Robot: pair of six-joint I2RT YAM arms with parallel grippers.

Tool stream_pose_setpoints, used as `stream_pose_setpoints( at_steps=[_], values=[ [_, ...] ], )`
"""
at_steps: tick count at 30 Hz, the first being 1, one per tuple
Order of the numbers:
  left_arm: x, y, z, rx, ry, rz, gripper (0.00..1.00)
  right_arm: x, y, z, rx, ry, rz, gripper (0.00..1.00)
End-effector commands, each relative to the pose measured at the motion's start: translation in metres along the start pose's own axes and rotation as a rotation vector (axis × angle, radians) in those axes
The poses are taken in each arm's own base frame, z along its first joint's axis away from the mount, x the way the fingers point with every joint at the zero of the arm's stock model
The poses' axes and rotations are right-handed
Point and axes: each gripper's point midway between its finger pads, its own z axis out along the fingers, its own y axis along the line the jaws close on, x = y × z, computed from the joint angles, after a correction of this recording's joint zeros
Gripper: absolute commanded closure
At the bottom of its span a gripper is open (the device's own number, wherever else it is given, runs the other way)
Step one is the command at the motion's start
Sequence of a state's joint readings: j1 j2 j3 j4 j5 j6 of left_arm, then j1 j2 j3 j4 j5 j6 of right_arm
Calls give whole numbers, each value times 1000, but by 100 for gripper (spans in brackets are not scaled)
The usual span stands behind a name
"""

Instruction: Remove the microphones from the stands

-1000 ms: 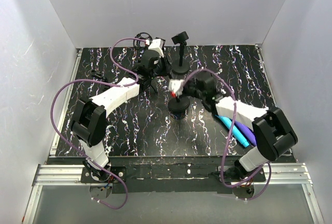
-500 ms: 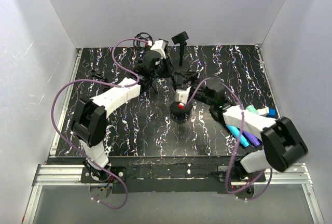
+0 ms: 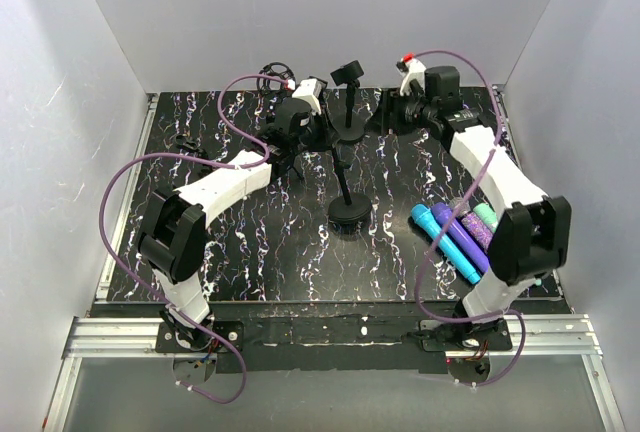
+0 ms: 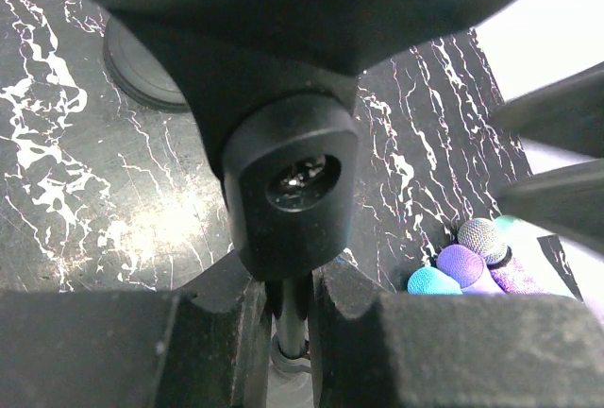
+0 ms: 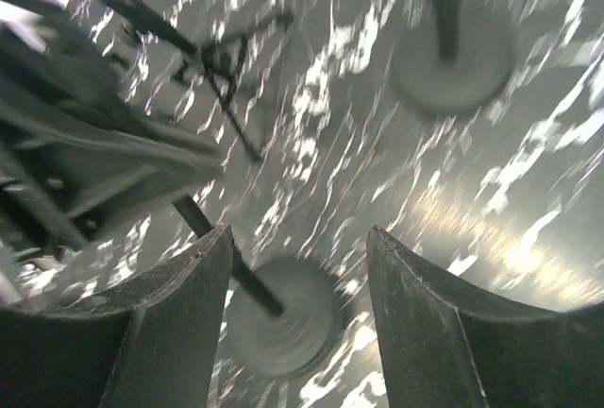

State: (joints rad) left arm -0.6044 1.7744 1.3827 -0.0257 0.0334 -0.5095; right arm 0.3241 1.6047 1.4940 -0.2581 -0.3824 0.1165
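Note:
A black stand (image 3: 350, 214) with a round base is in the middle of the table, its pole leaning up to the left. My left gripper (image 3: 322, 144) is shut on the pole (image 4: 291, 328) just under the black clip (image 4: 288, 181). No microphone shows in that clip. Several microphones (image 3: 455, 237) in cyan, purple and teal lie flat at the right, also visible in the left wrist view as microphones (image 4: 461, 264). My right gripper (image 3: 392, 117) hangs open and empty at the back right, with the stand's base (image 5: 283, 328) blurred below its jaws (image 5: 300, 230).
A second black stand (image 3: 348, 132) with an empty-looking clip (image 3: 347, 73) is at the back centre. A black tripod stand is at the back left. White walls enclose the marbled black table (image 3: 250, 252) on three sides.
My right arm has swung away from the middle stand to the back right, and its jaws have opened. More microphones now show at the right. The left arm has not moved.

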Motion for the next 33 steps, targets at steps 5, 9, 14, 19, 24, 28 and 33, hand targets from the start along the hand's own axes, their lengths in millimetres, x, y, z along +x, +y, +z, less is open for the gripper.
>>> stream_pose_setpoints(
  at_steps=[5, 9, 14, 19, 24, 28, 33],
  values=[
    [-18, -13, -10, 30, -38, -2, 100, 87, 42, 10, -282, 397, 551, 35],
    [-16, -14, -9, 34, -32, 0, 100, 96, 52, 16, -388, 465, 614, 34],
    [-12, -14, -10, 31, -25, 2, 100, 108, 56, 24, -454, 519, 686, 41],
    [-10, -15, -10, 31, -22, 4, 100, 108, 67, 25, -542, 529, 701, 49],
    [-11, -17, -9, 37, -23, 12, 100, 104, 75, 24, -599, 527, 690, 55],
    [-11, -18, -8, 37, -25, 16, 100, 103, 75, 25, -604, 526, 691, 62],
    [-14, -18, -8, 38, -35, 14, 100, 97, 69, 27, -538, 474, 589, 77]
  ],
)
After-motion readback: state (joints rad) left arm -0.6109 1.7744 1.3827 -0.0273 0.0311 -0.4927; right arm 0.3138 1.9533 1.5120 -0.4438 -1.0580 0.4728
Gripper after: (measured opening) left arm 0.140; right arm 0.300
